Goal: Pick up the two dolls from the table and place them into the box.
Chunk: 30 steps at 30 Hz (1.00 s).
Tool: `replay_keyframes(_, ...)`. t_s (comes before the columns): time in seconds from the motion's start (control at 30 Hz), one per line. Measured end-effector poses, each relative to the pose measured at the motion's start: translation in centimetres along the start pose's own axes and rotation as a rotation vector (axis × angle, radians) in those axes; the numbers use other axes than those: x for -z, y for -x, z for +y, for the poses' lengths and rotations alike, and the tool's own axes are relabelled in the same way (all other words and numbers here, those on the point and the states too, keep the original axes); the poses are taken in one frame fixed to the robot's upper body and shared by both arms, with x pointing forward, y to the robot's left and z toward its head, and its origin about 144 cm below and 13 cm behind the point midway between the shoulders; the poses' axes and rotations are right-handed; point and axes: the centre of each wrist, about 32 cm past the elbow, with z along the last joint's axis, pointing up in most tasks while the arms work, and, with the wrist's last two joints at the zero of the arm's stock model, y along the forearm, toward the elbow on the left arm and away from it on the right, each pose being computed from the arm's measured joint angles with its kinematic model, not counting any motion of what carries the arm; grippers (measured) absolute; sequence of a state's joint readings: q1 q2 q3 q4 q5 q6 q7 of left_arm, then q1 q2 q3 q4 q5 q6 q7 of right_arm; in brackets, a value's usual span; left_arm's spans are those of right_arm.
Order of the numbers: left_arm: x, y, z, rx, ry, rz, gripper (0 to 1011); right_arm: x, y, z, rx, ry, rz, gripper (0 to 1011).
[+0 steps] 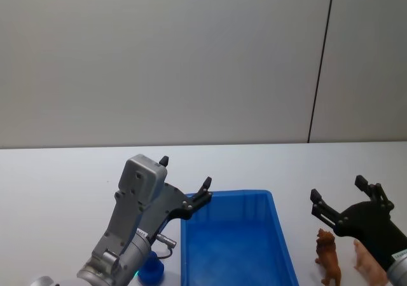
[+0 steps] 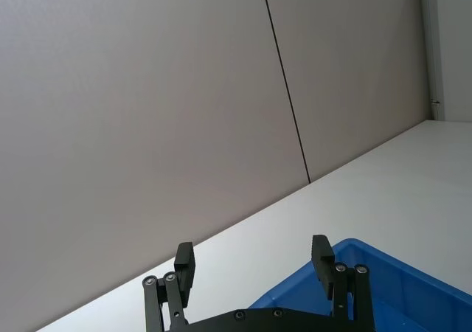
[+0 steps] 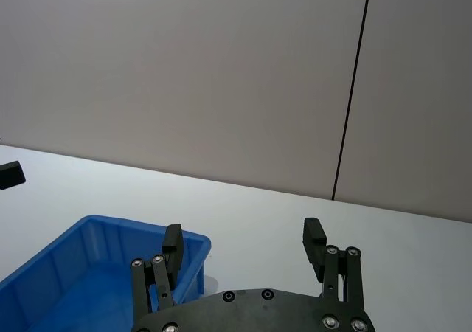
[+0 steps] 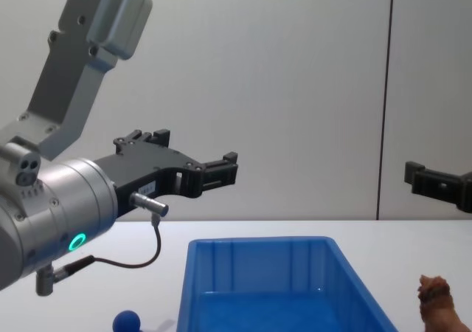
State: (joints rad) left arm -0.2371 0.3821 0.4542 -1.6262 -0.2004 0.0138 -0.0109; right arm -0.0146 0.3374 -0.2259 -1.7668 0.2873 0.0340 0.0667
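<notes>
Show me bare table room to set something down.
Free: the flat white tabletop between the bright blue plastic bin and the wall, also far left. Crowded: right of the bin, around the shaggy reddish-brown figurine and pale pink figurine near the right gripper.

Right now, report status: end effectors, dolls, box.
Left end effector open, over blue box left rim. Right end effector open, above brown doll, pink doll. Both dolls on table, outside box.

Blue box [image 1: 238,193] on white table [image 1: 57,184]. Left gripper [image 1: 185,173] over box's far left corner, fingers spread wide. Right gripper [image 1: 338,187] right of box, fingers spread too, above brown doll [image 1: 328,258]. Pink doll [image 1: 369,265] just beside brown one, partly hidden by arm. Small blue ball [image 1: 151,271] left of box.
</notes>
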Motion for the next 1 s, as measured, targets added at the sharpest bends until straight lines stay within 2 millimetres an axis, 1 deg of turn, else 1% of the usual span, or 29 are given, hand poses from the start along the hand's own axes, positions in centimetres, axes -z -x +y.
replay_keyframes(1.0,0.0,0.0,0.0,0.0,0.0,0.0,1001,0.0,0.0,0.0,0.0,0.0,0.0,1001)
